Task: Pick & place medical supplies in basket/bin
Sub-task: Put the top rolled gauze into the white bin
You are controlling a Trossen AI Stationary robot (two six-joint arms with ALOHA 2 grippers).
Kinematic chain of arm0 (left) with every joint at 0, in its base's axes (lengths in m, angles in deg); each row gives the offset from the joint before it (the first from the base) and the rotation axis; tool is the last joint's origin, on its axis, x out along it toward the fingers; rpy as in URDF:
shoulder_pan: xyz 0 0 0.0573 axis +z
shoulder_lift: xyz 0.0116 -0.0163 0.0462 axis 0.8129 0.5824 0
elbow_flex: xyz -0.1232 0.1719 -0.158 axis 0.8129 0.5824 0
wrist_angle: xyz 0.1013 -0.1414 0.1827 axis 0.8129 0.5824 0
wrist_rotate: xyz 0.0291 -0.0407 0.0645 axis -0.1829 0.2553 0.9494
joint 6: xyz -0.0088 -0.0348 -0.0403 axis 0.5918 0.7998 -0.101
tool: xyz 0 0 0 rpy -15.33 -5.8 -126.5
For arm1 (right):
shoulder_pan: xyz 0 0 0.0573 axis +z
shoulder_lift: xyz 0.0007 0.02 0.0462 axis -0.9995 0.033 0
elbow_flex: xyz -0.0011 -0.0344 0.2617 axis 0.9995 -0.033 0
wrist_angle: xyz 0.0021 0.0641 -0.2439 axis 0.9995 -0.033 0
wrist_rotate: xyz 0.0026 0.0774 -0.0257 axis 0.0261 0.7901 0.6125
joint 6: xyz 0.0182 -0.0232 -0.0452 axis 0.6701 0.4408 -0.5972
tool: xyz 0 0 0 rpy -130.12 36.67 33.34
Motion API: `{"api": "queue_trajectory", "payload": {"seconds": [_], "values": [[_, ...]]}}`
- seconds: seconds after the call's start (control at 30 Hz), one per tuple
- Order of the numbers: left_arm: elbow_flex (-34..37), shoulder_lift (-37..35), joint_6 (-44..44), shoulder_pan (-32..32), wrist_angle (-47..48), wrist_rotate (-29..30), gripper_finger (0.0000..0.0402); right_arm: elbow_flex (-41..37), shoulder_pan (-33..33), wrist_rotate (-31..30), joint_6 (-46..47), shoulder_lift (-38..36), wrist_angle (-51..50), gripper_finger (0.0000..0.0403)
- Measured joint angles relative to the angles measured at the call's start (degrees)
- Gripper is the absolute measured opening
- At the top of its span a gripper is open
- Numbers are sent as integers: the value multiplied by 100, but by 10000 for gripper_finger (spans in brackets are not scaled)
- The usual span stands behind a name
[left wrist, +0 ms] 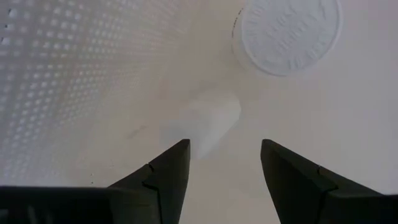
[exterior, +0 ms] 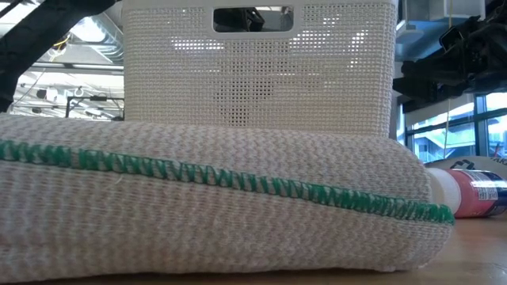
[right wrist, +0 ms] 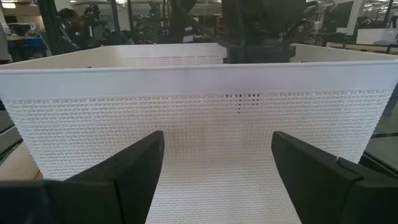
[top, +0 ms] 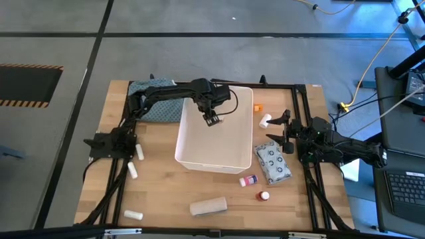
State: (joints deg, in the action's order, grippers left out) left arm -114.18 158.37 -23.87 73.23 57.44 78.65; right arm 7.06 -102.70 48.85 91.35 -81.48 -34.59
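Nearest the low camera lies a beige roll [exterior: 214,198] of woven bandage with a green stitched line, on its side on the bench [top: 166,199] so that it fills most of that view; behind it rises the perforated wall of the white bin [exterior: 257,71], its handle slot facing this way. From above, going left to right: three small white rolls [top: 139,151] lie loose on the bench by the left arm's base, well apart from the bin, so they appear not yet collected. Behind them a teal-grey patterned cloth [top: 159,103] sits at the far left corner, partly under the left arm. That arm reaches over the bin's rim [top: 182,133], and the left gripper [top: 212,119] hangs inside the bin with its fingers apart; its wrist view shows a small white roll [left wrist: 208,121] lying free on the bin floor just ahead of the fingertips, which suggests it has been let go there rather than held. Right of the bin, a small white piece [top: 265,121] and an orange-capped item [top: 257,107] rest on the bench, then a grey-patterned white packet [top: 273,164] just beside the bin's wall, with a small bottle [top: 248,180] and a white-capped red bottle [top: 264,196] nearer the front. The right gripper [top: 285,133] waits raised at the bench's right side, fingers apart and empty, facing the bin wall, probably kept clear while the left arm works.
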Motion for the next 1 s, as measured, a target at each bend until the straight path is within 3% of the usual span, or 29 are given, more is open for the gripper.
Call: {"api": "queue_trajectory", "payload": {"seconds": [0.37, 0.6, 0.83, 1.0], "values": [[-37, -17, -46, -5, 135, 101, 190, 0, 0, 1, 0, 0, 0, 299], [-1080, -337, -61, -118, 906, 495, 177, 0, -2, 0, -2, 0, 0, 299], [-2429, -1306, 741, -458, 1855, 809, 165, 0, 0, 9, 32, -2, -1, 299], [-2295, -2455, 1930, -912, 1822, 1033, 161, 0, 0, 11, 145, -2, 1, 299]]}}
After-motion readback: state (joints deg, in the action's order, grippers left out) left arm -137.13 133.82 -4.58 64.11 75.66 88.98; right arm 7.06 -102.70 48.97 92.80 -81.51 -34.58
